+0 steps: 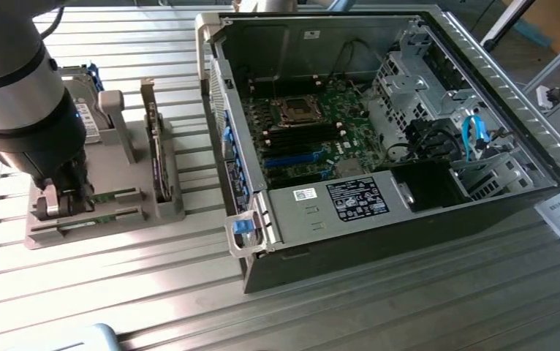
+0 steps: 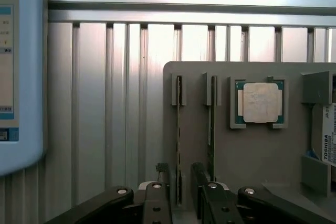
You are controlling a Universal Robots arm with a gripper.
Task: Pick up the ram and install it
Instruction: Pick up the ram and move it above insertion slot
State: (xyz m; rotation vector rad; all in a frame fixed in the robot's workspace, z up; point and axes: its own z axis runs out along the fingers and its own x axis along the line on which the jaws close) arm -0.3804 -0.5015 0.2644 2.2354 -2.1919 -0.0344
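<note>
**Desk:** Where's the ram?

**Operator:** I have the ram (image 2: 178,129) standing on its long edge in a slot of the grey holder (image 2: 252,161). My gripper (image 2: 181,203) straddles one end of it. The jaws are part open, one finger on each side with a sliver of gap, and I'm holding nothing.

**Desk:** How does it look?

**Operator:** Edge-on from the wrist, it's just a thin dark line. A second stick (image 2: 211,124) stands in the next slot, just beside it, and one finger covers its end.

**Desk:** Room to move?

**Operator:** It's tight sideways because of that neighbour. Past the holder's edge I see bare slatted table (image 2: 105,103) as far as a pale blue device (image 2: 21,77). In the exterior view, an upright card (image 1: 153,139) stands on the holder's right side. The open computer case (image 1: 378,248) is near it, with its motherboard (image 1: 309,131) exposed.

**Desk:** Any writing?

**Operator:** I read "TOSHIBA" on the white label of a drive (image 2: 326,135), near the processor chip (image 2: 261,102). The black label (image 1: 358,199) inside the case is too small for me to read.
</note>
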